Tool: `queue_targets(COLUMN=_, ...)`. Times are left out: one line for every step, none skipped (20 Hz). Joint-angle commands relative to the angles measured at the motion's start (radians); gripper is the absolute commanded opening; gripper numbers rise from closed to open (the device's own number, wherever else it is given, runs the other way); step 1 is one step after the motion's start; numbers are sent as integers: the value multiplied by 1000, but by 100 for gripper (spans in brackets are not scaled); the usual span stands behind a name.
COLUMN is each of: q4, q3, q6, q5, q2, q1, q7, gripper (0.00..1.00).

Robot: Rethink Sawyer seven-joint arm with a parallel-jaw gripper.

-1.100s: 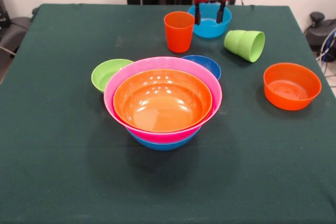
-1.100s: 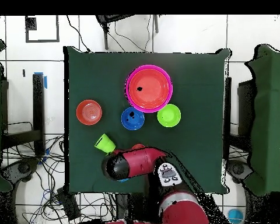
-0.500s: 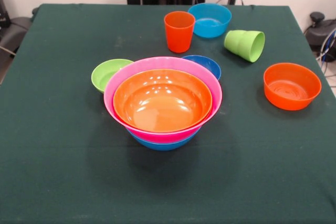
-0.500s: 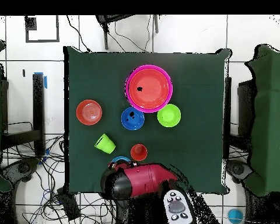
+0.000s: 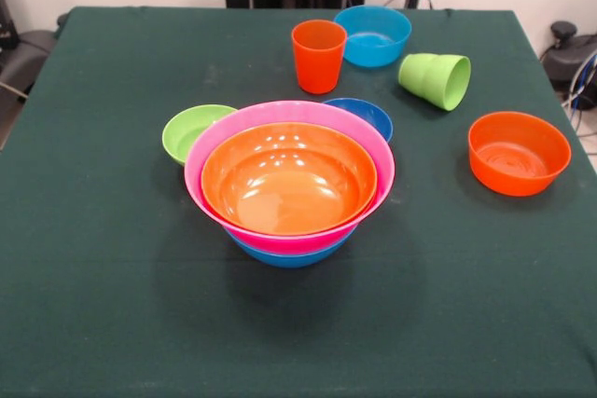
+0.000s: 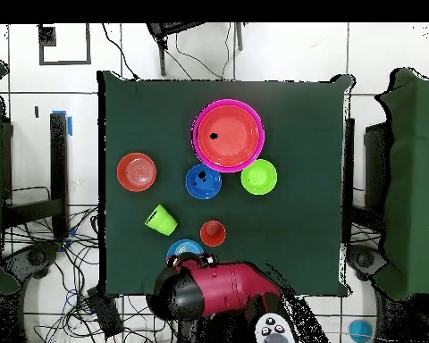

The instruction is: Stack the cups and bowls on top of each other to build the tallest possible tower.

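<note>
The tower (image 5: pixel 289 184), glossy round bowls nested orange in pink in blue, sits mid-worktop (image 5: pixel 93 305). The ribbed orange cup (image 5: pixel 318 55) stands upright; the lime cup (image 5: pixel 436 79) lies tipped. Only the overhead view shows the arm (image 6: pixel 214 290); the tool is open.

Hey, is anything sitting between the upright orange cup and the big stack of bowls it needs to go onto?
Partly. The small dark blue bowl sits on the table between the orange cup and the tower, slightly to one side, against the pink rim. A lift over it looks clear. The overhead view shows the same spacing.
</note>
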Motion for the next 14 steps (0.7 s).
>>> queue_targets(q4=90, q3=92, q6=95, q5=15, q2=-36, q1=-14, q7=15, gripper=100)
queue_targets(q4=89, q3=88, q6=96, q5=11, q2=-39, q1=-12, q7=16, gripper=100)
queue_targets(q4=85, q3=80, q6=99, q5=3, q2=-41, q1=-9, q7=14, gripper=100)
queue_targets(q4=80, q3=79, q6=100, q5=-1, q2=-39, q1=-10, q7=11, gripper=100)
queue_targets(q4=80, q3=82, q6=101, q5=-8, q2=-40, q1=-19, q7=-1, gripper=100)
queue_targets(q4=80, q3=83, q6=100, q5=-15, q2=-39, q1=-22, q7=-8, gripper=100)
queue_targets(q4=74, q3=84, q6=100, q5=-27, q2=-36, q1=-30, q7=-22, gripper=100)
queue_targets(q4=67, q3=82, q6=93, q5=-36, q2=-24, q1=-27, q7=-21, gripper=100)
queue_targets(q4=51, q3=78, q6=84, q5=-55, q2=-5, q1=-31, q7=-30, gripper=100)
queue_targets(q4=40, q3=73, q6=76, q5=-67, q2=10, q1=-30, q7=-31, gripper=100)
queue_targets(q4=15, q3=62, q6=63, q5=-91, q2=36, q1=-27, q7=-35, gripper=100)
queue_targets(q4=-4, q3=62, q6=54, q5=-106, q2=58, q1=-30, q7=-43, gripper=100)
queue_targets(q4=-23, q3=63, q6=46, q5=-122, q2=81, q1=-34, q7=-51, gripper=100)
queue_targets(q4=-37, q3=61, q6=38, q5=-131, q2=99, q1=-31, q7=-50, gripper=100)
